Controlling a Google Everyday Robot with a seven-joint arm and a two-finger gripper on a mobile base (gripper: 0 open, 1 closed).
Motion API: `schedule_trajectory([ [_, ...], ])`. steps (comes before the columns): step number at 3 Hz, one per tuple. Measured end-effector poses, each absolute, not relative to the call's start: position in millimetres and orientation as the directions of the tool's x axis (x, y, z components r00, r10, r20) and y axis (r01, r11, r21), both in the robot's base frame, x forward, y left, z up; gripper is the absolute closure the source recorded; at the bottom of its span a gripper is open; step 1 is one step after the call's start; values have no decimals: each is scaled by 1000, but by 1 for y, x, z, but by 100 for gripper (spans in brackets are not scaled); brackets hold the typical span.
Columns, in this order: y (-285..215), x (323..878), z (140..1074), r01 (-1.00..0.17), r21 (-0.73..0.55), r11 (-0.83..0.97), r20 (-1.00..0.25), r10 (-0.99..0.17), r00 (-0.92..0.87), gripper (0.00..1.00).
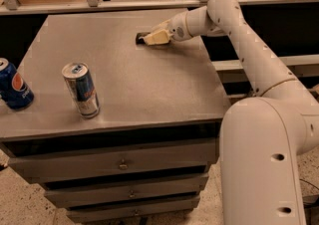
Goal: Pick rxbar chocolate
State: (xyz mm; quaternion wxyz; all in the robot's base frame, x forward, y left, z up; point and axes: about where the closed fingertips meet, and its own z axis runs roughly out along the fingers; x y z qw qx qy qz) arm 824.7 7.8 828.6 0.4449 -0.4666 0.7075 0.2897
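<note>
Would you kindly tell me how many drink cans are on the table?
2. The blue Pepsi can is at the left edge; the silver-blue can stands right of it, near the front. The gripper is at the rxbar chocolate near the back.

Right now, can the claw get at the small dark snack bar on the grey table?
Probably yes: the claw lies right at the small dark bar, far side of the grey metal table; the silver-blue can and blue Pepsi can stand well away.

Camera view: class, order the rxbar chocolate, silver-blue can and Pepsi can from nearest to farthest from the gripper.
The gripper is at the tabletop's far side.
1. rxbar chocolate, at its tip.
2. silver-blue can, front left.
3. Pepsi can, left edge.
</note>
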Motion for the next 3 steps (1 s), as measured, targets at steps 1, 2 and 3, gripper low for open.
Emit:
schedule_trajectory([
  [1, 1, 813, 866, -923, -81, 376, -928, -366, -67, 100],
  [2, -8, 788, 925, -914, -218, 342, -942, -320, 105, 100],
  [3, -8, 788, 925, -914, -218, 341, -942, -320, 105, 100],
])
